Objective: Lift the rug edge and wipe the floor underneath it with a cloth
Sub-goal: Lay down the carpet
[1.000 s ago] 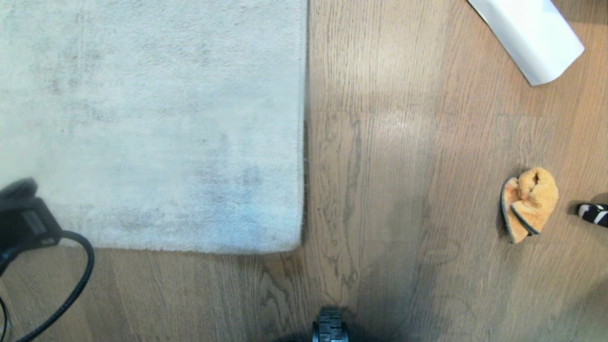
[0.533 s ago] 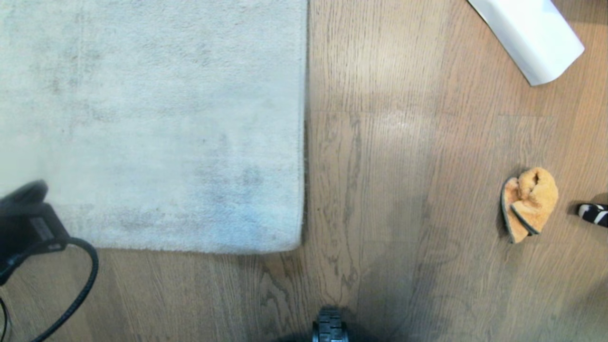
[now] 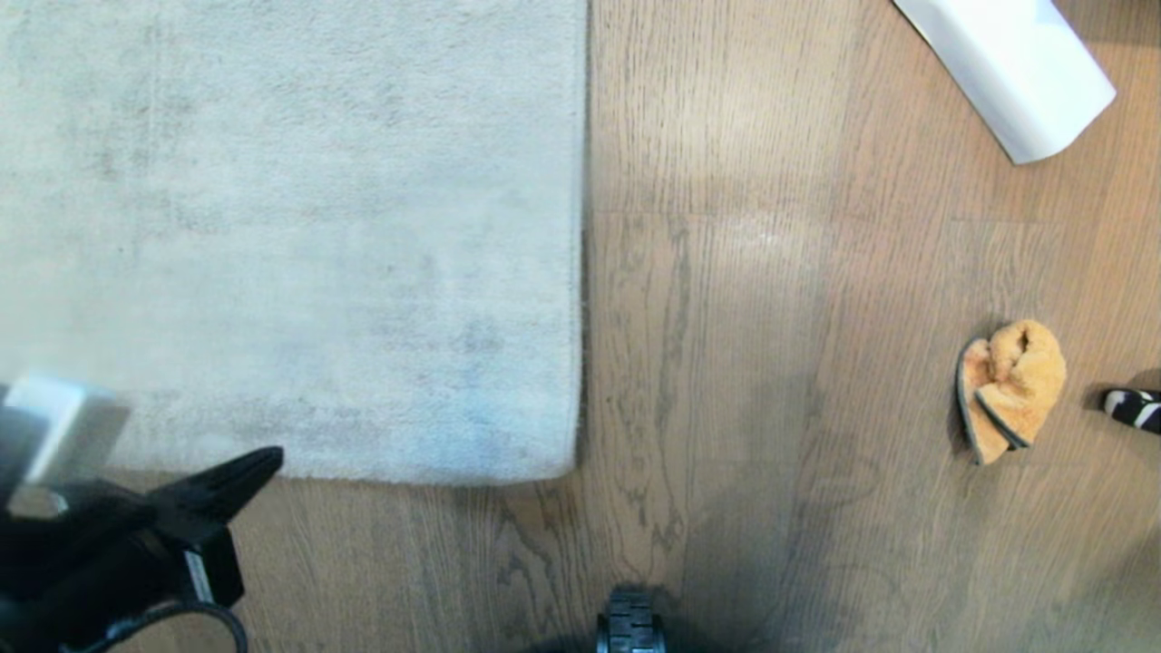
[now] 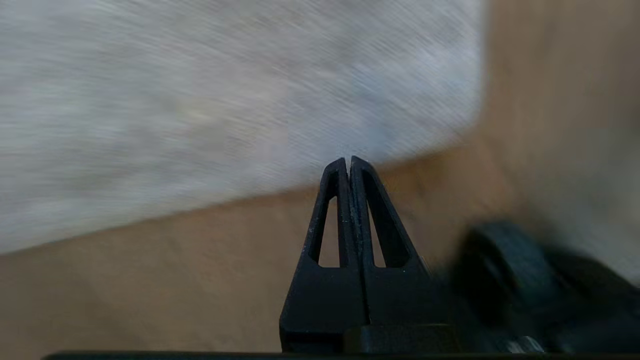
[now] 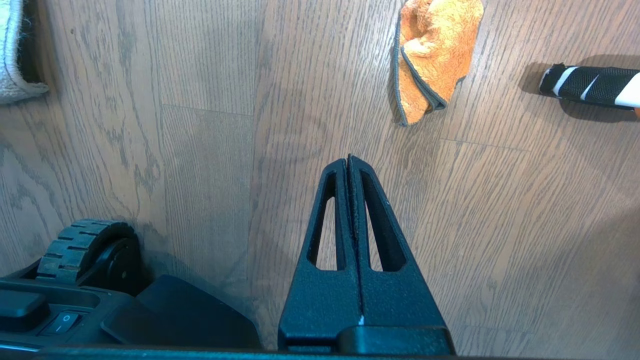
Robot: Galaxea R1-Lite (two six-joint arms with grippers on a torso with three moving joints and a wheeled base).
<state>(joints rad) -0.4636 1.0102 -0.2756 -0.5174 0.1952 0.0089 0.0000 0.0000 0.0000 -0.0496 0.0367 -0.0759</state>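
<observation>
Two grippers, both clamped shut and holding nothing. Left gripper (image 3: 268, 458) well above the floor at the near left, tips aimed toward the rug's near border. Right gripper (image 5: 348, 159) parked above bare floor (image 3: 726, 363), outside the head view.

Step in hand, by judgement: bringing the left gripper to the rug edge (image 3: 381, 470) for the lift. To do it well:
- Open the jaws before arriving; shut tips are good only for shoving the pile.
- Come in low, nearly level with the planks.
- Slide one finger under the border, keep the other above the pile, then pinch.
- Aim for a spot toward the near right corner (image 3: 560, 461), probably the easiest place to peel back.
- Raise and fold toward the far left, baring the floor without dragging the whole rug.

Rug edge: flat on the floor, running left to right just beyond the left gripper's tips. Below them and apart, with no contact visible. Corner well off to the gripper's right.

Cloth (image 3: 1011, 385): crumpled on the floor at the right, well apart from both the rug and the left gripper, just left of a black-and-white striped object (image 3: 1134, 408). Ahead of the right gripper's tips in the right wrist view, not touching them, and probably best left for that arm.

White rolled paper sheet (image 3: 1007, 73) at the far right: no part in this.
</observation>
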